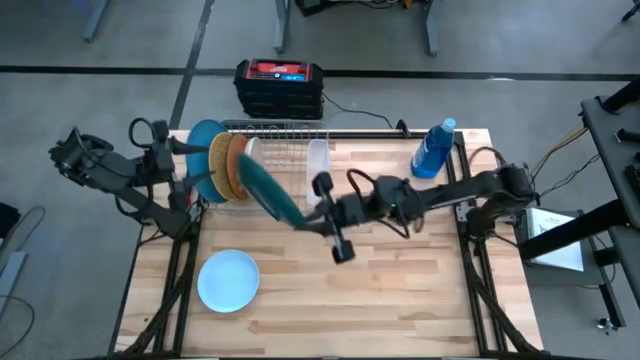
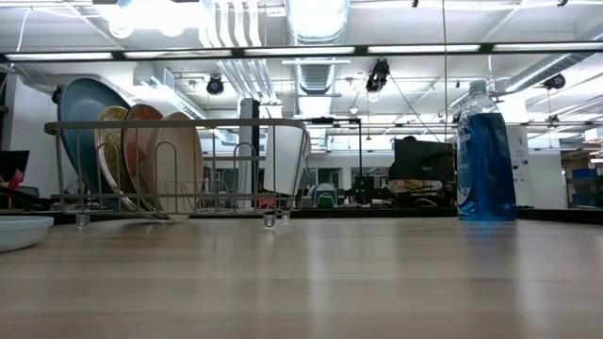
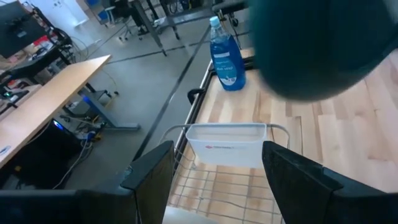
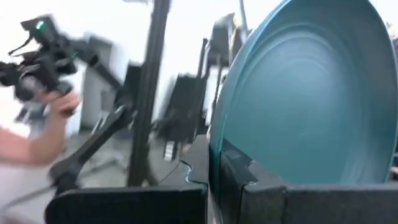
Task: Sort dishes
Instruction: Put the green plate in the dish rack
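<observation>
Four plates stand on edge side by side: the large mid-blue plate [image 1: 203, 150], the gold speckled plate, the orange-brown plate and the beige-grey plate [image 1: 236, 163]. The dark teal-green plate [image 1: 272, 190] is held tilted just beside them. The small pale blue plate [image 1: 228, 280] lies flat on the bench, well apart.

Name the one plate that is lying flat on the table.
The small pale blue plate, alone near the table's front left. Four others stand in the rack; the right gripper holds the dark teal plate.

Your right gripper [image 4: 225, 186] clamps the rim of the teal plate [image 4: 311, 99], held on edge and filling much of the frame. Beyond it, a blurred arm [image 4: 43, 43] and dark stand legs [image 4: 146, 93].
</observation>
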Available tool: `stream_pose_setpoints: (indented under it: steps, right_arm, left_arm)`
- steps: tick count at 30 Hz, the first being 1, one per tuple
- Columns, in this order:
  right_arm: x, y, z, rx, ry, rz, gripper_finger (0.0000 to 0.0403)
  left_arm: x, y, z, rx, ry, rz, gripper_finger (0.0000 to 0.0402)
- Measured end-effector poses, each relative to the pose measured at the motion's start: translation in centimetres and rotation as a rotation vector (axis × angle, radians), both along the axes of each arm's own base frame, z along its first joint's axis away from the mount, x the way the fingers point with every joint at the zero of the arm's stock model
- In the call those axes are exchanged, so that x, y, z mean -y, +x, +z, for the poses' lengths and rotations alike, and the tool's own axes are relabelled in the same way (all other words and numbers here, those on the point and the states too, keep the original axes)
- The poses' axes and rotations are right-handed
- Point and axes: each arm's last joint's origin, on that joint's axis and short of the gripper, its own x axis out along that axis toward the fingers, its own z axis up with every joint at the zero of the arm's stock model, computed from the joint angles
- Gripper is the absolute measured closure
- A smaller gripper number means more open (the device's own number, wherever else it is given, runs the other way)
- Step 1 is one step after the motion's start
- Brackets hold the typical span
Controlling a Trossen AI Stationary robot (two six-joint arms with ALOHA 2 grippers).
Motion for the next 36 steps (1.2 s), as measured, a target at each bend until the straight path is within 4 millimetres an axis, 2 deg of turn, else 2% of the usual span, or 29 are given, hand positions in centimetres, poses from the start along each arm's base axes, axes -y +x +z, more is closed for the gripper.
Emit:
stream_pose_setpoints:
  steps: [4, 8, 13, 17, 25, 30, 36]
  right_arm:
    - [3.2, 2.1, -1.6, 0.083, 0.101, -0.049, 0.0403]
    - [6.7, 4.1, -4.4, 0.156, 0.234, -0.176, 0.0403]
    - [9.0, 5.7, -8.0, 0.210, 0.400, -0.395, 0.0403]
    - [10.7, 6.6, -10.9, 0.221, 0.543, -0.415, 0.0403]
    - [11.8, 7.7, -14.6, 0.212, 0.747, -0.462, 0.0403]
    - [11.9, 8.3, -15.5, 0.207, 0.855, -0.450, 0.0403]
    - [12.1, 9.1, -16.4, 0.109, 0.909, -0.500, 0.0403]
  left_arm:
    - [-0.3, -0.7, 0.2, 0.029, -0.015, 0.000, 0.0169]
    - [-0.9, -1.7, 0.3, 0.058, -0.029, 0.002, 0.0169]
    - [-1.8, -3.4, 0.5, 0.108, -0.049, 0.013, 0.0169]
    - [-2.4, -4.6, 0.5, 0.148, -0.076, 0.019, 0.0169]
    - [-3.1, -5.9, 0.5, 0.198, -0.123, 0.029, 0.0169]
    - [-3.1, -5.9, 0.5, 0.199, -0.123, 0.029, 0.0169]
    - [-3.1, -5.9, 0.5, 0.196, -0.120, 0.028, 0.0169]
